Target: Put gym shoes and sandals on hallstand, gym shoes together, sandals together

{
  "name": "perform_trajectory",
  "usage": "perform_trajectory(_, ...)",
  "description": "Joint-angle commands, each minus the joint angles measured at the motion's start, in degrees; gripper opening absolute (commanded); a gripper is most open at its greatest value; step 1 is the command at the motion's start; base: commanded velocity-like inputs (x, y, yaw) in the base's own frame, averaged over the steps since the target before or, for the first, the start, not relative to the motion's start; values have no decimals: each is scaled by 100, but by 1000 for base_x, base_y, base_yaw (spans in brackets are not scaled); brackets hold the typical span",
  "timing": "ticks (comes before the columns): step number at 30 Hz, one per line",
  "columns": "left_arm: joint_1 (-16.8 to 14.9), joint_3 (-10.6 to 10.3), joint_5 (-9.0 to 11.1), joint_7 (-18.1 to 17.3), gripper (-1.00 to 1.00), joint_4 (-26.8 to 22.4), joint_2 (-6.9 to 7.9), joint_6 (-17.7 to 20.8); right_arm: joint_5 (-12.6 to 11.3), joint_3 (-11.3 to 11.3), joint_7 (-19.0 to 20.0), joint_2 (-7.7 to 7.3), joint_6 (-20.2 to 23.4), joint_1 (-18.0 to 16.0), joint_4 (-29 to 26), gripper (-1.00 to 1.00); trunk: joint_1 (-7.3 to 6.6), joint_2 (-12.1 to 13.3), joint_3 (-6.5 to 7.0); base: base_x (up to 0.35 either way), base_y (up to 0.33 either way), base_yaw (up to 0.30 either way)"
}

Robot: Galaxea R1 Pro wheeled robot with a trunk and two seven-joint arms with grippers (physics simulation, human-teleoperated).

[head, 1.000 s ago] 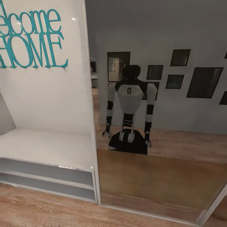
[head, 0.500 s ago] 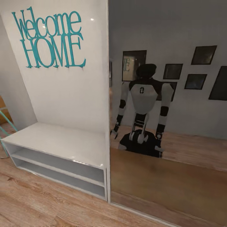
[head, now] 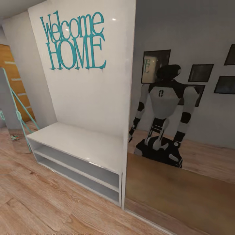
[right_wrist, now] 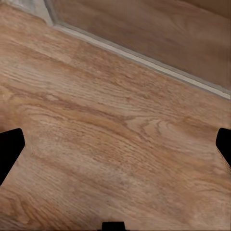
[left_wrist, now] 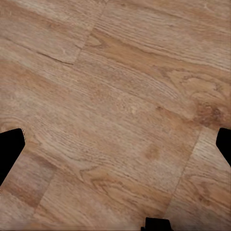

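Observation:
The hallstand is a low light-grey cabinet with a flat bare top and two long open shelves, both bare, standing against the white wall panel left of centre in the head view. On the corridor floor at the far left lies a small white shape with green and red marks, seemingly one gym shoe. The sandals are out of view. My left gripper hangs open over bare planks. My right gripper is open above the floor near the mirror's bottom rail.
A tall mirror right of the hallstand reflects my own body with both arms hanging down. Teal "Welcome HOME" lettering hangs above the hallstand. A teal slanted frame and a wooden door stand at the far left.
The head view has swung left, so hallstand and mirror sit further right in the picture. The hallstand's whole left end, the teal frame and the small shoe-like shape have come into view.

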Motion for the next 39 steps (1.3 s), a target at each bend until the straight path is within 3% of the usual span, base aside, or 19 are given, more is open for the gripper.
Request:
perform_trajectory(1,-12,6,7,-2,100,8,5,-22,9,4,2,0,-206,-1,21,100,0,-3,-10,0,0,275)
perform_trajectory(11,-7,104,9,-9,100,15,67,-27,34,18,4,0,-444,-1,59,100,0,-3,-48,-100,0,274)
perform_trajectory(12,-3,264,9,-9,100,17,72,-28,35,18,2,0,-452,-1,64,100,0,-3,-52,-307,47,273)
perform_trajectory(18,-1,499,9,-17,100,17,74,-29,31,2,-21,-2,-455,-1,67,100,0,-3,-77,-321,88,267)
perform_trajectory(27,-1,563,9,-18,100,18,74,-29,28,-14,-36,-21,-456,-1,67,100,0,-3,-128,-253,198,228)
perform_trajectory(39,-1,580,9,-18,100,10,52,-43,28,-25,-44,-40,-464,-1,178,100,0,-3,-209,-22,108,192)
